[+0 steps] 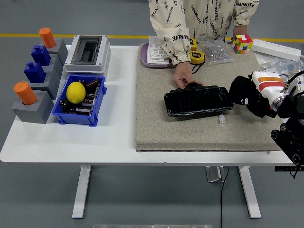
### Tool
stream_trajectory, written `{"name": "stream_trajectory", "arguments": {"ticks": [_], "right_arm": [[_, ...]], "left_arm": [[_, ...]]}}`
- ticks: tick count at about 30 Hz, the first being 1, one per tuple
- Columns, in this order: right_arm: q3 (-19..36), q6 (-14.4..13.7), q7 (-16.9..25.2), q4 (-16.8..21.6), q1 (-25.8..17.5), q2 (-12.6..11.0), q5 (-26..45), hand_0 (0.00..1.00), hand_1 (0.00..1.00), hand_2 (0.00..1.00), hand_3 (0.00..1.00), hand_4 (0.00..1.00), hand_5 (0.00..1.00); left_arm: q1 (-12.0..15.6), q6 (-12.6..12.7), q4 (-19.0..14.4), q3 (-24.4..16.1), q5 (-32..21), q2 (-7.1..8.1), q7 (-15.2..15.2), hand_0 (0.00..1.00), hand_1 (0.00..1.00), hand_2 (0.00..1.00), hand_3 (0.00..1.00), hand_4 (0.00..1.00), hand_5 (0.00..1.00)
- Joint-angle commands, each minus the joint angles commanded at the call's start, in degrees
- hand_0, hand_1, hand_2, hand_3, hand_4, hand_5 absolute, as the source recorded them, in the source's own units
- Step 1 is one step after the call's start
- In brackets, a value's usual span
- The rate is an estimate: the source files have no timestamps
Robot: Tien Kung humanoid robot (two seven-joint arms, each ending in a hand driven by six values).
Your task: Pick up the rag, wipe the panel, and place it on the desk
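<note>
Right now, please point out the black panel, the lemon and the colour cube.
black panel [197,100], head view, middle of its top face
lemon [76,92], head view, centre of the fruit
colour cube [242,43], head view, front face

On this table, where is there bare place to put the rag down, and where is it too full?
Free: the beige mat in front of and left of the black panel, and the white table strip between the blue bin and the mat. Crowded: the far right corner near the Rubik's cube, and the left edge with the grey blocks.
</note>
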Motion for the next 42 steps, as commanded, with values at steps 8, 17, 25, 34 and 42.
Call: {"name": "stream_trajectory", "arguments": {"ticks": [8,17,25,34,42], "right_arm": [[-1.7,0.1,-0.2,1.4,0.8,1.2,0.4,0.224,0.314,0.354,0.394,0.998,0.095],[-3.6,0.1,-0.5,1.8,1.7,3.9,0.5,0.224,0.314,0.354,0.395,0.998,0.096],[-6.6,0.2,-0.7,3.0,2.5,5.9,1.1,0.224,0.314,0.354,0.395,0.998,0.096],[-11.4,0.3,-1.1,4.6,3.8,8.9,1.9,0.227,0.314,0.354,0.395,0.998,0.099],[-16.3,0.3,-1.8,7.8,5.2,11.2,2.8,0.226,0.315,0.354,0.395,0.998,0.1]], "left_arm": [[0.1,0.0,0.0,-0.2,0.1,-0.02,0.0,0.65,0.697,0.742,0.566,0.599,0.477],[-0.1,0.0,0.0,0.2,-0.1,0.08,-0.1,0.652,0.697,0.741,0.566,0.599,0.477],[0.1,0.0,0.0,0.1,0.0,0.11,0.0,0.651,0.697,0.743,0.566,0.599,0.477],[0.4,0.0,0.0,0.5,0.0,0.27,0.0,0.651,0.697,0.742,0.567,0.599,0.477],[0.6,0.0,0.0,0.8,0.1,0.47,0.1,0.65,0.697,0.741,0.567,0.599,0.477]]}}
